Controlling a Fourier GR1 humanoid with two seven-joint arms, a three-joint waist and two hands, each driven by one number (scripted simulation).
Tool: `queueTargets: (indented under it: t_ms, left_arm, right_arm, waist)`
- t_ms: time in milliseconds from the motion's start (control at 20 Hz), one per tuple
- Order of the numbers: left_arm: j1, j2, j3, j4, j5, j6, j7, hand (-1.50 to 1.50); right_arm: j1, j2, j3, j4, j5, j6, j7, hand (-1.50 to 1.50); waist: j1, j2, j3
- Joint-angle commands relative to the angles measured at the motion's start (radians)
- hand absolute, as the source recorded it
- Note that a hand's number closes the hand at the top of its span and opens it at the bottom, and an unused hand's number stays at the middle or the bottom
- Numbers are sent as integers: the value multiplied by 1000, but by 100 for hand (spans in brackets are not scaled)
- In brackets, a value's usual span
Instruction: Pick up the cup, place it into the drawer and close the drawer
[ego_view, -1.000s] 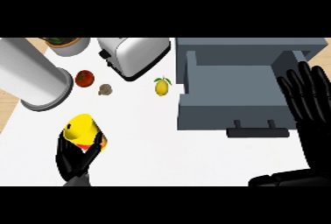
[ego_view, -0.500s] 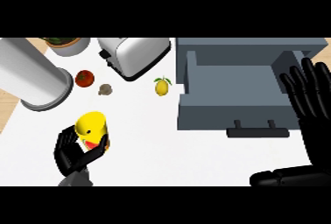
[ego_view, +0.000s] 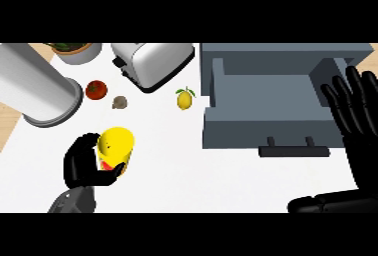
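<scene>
A white counter (ego_view: 221, 185) runs under everything. At far left a large grey cylinder (ego_view: 33, 85) stands upright, with a potted plant (ego_view: 72, 50) behind it. Below them the left hand (ego_view: 85, 167) curls around the yellow cup (ego_view: 117, 145), holding it above the counter. Beyond the cup sit a tomato (ego_view: 96, 89), a small brownish lump (ego_view: 119, 102), a toaster (ego_view: 151, 62) and a lemon (ego_view: 184, 98), the lemon just beside the open grey drawer (ego_view: 221, 125). At the right edge the right hand (ego_view: 354, 107) rests, fingers straight and upward.
</scene>
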Motion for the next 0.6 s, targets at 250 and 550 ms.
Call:
queueTargets:
  t_ms: [250, 550]
  left_arm:
    - [9, 17, -117, -321, -27, -59, 179, 150]
    - [-78, 11, -123, -516, 6, 12, 416, 150]
  right_arm:
    - [46, 11, 16, 20, 29, 10, -40, -150]
    - [-29, -41, -57, 31, -41, 18, 29, -150]
  waist:
    - [9, -3, 1]
    - [5, -1, 1]
